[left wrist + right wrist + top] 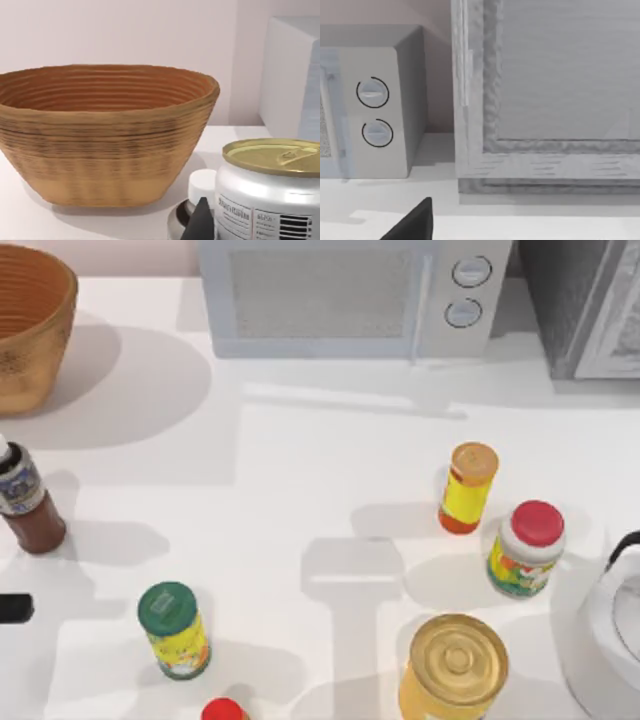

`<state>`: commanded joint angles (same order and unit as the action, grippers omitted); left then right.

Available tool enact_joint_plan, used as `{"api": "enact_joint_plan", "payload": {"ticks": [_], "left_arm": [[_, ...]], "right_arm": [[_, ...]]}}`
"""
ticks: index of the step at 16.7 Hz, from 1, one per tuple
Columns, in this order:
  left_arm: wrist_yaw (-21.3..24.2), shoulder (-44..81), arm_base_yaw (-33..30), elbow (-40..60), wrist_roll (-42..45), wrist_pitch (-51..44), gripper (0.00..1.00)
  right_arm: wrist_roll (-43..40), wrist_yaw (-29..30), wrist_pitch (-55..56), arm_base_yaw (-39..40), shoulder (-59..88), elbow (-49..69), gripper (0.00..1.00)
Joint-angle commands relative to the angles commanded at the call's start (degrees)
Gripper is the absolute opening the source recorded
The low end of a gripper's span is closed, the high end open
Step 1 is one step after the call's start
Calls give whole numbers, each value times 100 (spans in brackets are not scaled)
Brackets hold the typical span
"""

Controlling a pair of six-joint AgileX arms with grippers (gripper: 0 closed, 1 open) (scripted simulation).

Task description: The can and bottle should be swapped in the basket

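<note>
Standing on the white table [300, 460], the basket [30, 330] is up in the back corner. The bottle [28, 502] stands outside the basket, a little way in front of it. In the left wrist view, the can [270, 200] is also outside the basket, in front of it and just beside the bottle's white cap. The left gripper [200, 222] is low down by the bottle and the can, on the side away from the basket. I cannot tell if this claw is holding something or let go. The right gripper [415, 225] is far from the basket, looking at the microwave [370, 105]. I cannot tell its claw either. A green-lid jar [175, 630] and a big yellow can [455, 665] stand well away from the basket.
</note>
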<state>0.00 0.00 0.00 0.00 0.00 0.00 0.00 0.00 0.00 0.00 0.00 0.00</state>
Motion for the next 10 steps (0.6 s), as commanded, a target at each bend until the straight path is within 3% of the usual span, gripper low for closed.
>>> {"api": "enact_joint_plan", "payload": {"ticks": [5,10], "left_arm": [[31,80,10,42,17,33,0],[692,1248,-195,770,62,816,0]], "right_arm": [[0,0,0,0,0,0,100],[0,0,0,0,0,0,100]]}}
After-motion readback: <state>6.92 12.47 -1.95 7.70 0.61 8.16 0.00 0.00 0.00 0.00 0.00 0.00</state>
